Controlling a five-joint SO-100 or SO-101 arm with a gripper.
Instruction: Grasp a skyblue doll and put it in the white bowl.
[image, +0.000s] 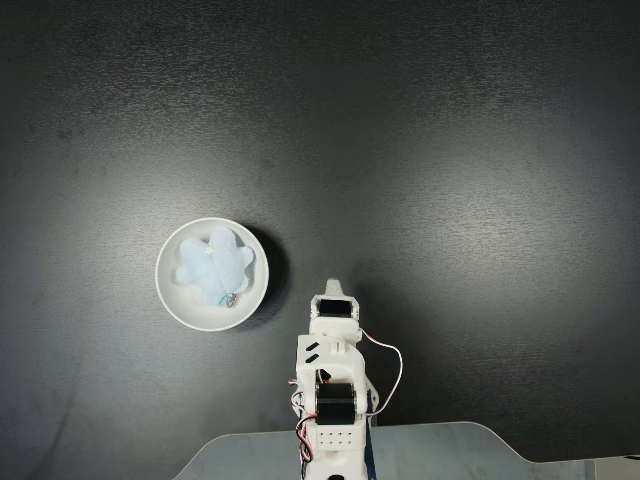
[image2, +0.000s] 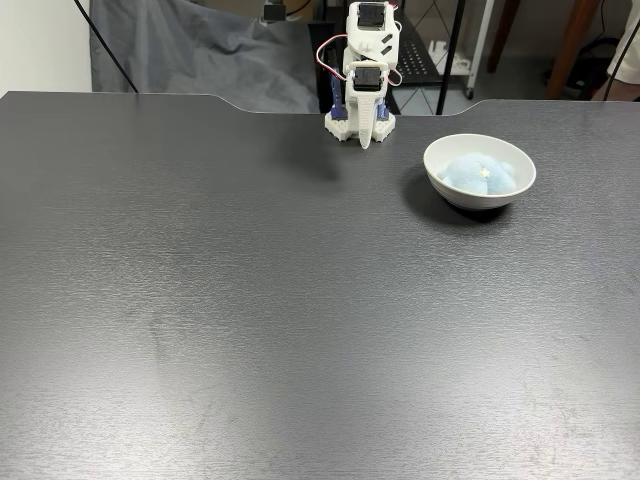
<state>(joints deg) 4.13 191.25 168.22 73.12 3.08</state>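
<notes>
The skyblue doll (image: 215, 262) lies inside the white bowl (image: 178, 308), a fluffy pale-blue lump with a small metal ring at its near edge. In the other fixed view the doll (image2: 478, 174) sits low in the bowl (image2: 478, 199) at the right. The white arm is folded back over its base. Its gripper (image: 333, 288) points at the table to the right of the bowl, apart from it, with its fingers together and nothing held. In the front fixed view the gripper (image2: 364, 138) hangs tip-down at the table's far edge, left of the bowl.
The dark table (image2: 300, 320) stretches wide in front of the arm. A grey cloth (image2: 200, 50) hangs behind the table's far edge, with chair and stand legs beyond it.
</notes>
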